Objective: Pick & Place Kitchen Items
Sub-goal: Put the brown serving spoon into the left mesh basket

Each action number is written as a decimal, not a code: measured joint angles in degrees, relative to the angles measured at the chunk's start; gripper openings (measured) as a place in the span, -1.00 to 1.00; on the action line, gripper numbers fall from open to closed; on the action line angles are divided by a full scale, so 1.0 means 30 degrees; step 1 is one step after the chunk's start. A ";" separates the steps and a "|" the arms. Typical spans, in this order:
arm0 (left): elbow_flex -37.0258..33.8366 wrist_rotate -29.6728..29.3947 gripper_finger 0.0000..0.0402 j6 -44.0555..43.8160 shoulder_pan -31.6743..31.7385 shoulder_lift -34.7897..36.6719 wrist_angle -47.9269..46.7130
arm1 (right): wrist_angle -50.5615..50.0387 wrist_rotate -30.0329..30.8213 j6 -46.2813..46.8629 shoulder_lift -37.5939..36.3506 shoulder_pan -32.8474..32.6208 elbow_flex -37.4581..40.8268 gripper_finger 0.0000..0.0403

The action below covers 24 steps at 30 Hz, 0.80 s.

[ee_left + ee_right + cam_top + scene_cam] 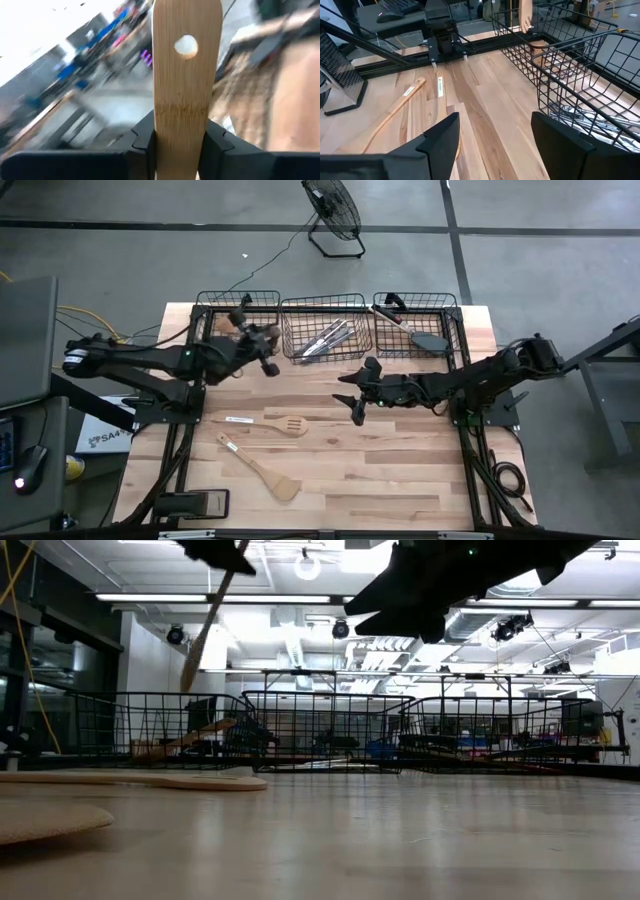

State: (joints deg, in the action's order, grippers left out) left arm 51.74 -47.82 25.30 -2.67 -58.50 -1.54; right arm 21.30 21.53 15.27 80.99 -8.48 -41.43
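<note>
Bench [400, 470]: light wood, three wire baskets [320, 330] along upper edge.
Left hand [262, 345]: upper left, holding wooden spatula [186, 75].
Right hand [352, 392]: centre, wide, holding nothing.

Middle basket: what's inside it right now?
The middle basket holds a few silver metal knives, lying together. Anything beneath them is covered; nothing else shows inside it.

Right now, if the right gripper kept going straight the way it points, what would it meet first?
Mostly bare table. The open right gripper aims between the two wooden utensils and the wire baskets; farther on, likely the left arm's base, though depth is unclear.
</note>
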 joint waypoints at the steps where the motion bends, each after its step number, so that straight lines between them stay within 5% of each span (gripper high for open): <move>1: -0.0004 -0.0763 -0.57 0.0008 0.0027 -0.0210 -0.0327 | 0.0007 -0.0004 0.0000 0.0000 0.0004 0.0000 0.18; 13: -0.0004 -0.2625 -0.57 0.0805 0.2842 -0.2691 -0.1970 | 0.0092 -0.0004 0.0051 0.0000 -0.0003 0.0000 0.19; 20: -0.1535 0.0076 -0.57 -0.0400 0.5567 -0.2416 -0.2551 | 0.0102 -0.0004 0.0036 0.0000 -0.0003 0.0000 0.19; 24: -0.2893 0.2568 -0.57 0.1870 0.7161 -0.2406 -0.1346 | 0.0102 -0.0004 0.0044 0.0000 -0.0003 0.0000 0.19</move>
State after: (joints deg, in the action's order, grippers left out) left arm 43.06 -40.12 30.91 18.82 -65.72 -5.58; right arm 21.61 21.52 15.40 80.99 -8.49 -41.43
